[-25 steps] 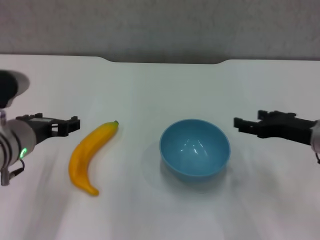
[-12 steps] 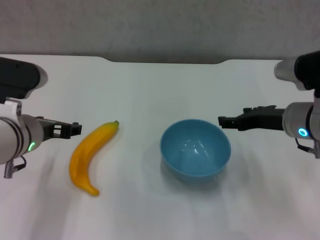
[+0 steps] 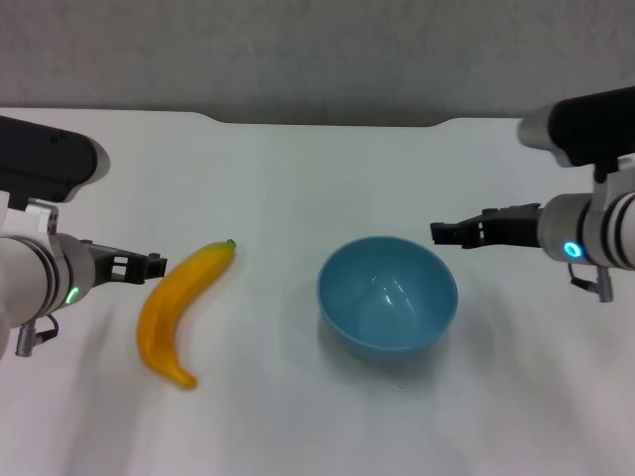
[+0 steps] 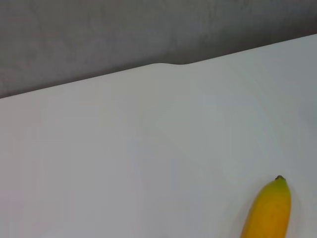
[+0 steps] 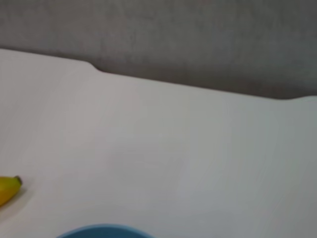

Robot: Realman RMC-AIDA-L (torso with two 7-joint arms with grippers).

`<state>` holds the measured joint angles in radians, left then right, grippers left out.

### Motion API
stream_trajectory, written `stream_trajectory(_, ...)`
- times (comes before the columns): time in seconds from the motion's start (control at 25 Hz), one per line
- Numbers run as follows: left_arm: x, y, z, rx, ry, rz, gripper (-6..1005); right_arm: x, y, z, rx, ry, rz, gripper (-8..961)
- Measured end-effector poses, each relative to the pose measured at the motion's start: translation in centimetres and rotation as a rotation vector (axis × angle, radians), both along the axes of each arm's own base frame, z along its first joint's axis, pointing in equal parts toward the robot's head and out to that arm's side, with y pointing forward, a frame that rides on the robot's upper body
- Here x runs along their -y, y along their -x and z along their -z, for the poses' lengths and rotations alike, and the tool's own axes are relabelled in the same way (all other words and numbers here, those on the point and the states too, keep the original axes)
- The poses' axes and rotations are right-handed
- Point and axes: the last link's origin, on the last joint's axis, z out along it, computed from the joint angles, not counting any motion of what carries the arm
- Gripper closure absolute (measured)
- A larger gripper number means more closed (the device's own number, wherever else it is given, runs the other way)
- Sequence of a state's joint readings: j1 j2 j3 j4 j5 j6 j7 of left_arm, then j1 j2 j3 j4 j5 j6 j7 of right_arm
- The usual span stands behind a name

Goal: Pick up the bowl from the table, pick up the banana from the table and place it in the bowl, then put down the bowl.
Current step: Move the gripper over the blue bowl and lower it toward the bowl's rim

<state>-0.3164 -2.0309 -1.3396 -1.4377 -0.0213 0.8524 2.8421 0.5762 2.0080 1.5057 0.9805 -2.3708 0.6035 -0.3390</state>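
While both arms reached inward over the tabletop, the left tool (image 3: 149, 265) hovered just beside the middle of the banana, its dark tips pointing at the fruit's left flank; they did not touch it, though whether they stood apart or together could not be told. The right tool (image 3: 444, 232) hung at the far right rim of the bowl, its black tips close above that rim, and their state could likewise not be told.

One smooth, curved yellow-orange plastic-looking banana (image 3: 177, 306) lay flat on the tabletop, left of centre, its small dark stem tip pointing away from the robot and toward the bowl, its blunt end nearer the robot. One round, glossy light-blue bowl (image 3: 387, 296) stood upright right of centre, well apart from the banana, with nothing inside it.

From the left wrist view only the stem end of the banana (image 4: 270, 210) showed; from the right wrist view a sliver of the bowl's rim (image 5: 101, 230) and the banana's tip (image 5: 9, 189) appeared.

One wide, plain white matte tabletop (image 3: 298, 178) carried both things, a shallow notch showing in its far edge against a grey wall (image 3: 317, 50).
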Motion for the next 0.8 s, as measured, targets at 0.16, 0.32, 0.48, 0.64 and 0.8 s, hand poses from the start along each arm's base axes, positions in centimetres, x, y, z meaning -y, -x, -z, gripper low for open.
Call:
stream_trajectory(0.16,0.0,0.3,0.1,-0.003,0.003,-0.006,114,0.2,1.1,1.4,-0.008,0.04,0.007,104)
stream_trajectory(0.32,0.0,0.5,0.2,-0.004,0.006,-0.011,114,0.8,1.7,2.4,-0.023,0.091,0.019,104)
stream_trajectory(0.48,0.0,0.4,0.3,-0.002,0.005,-0.007,114,1.5,1.7,3.1,-0.025,0.13,0.034,105)
stream_trajectory(0.64,0.0,0.4,0.3,0.0,0.005,-0.007,114,1.5,0.7,3.1,-0.021,0.131,0.067,105)
stream_trajectory(0.8,0.0,0.5,0.3,0.001,0.006,-0.008,114,1.3,0.2,2.6,-0.017,0.119,0.079,105)
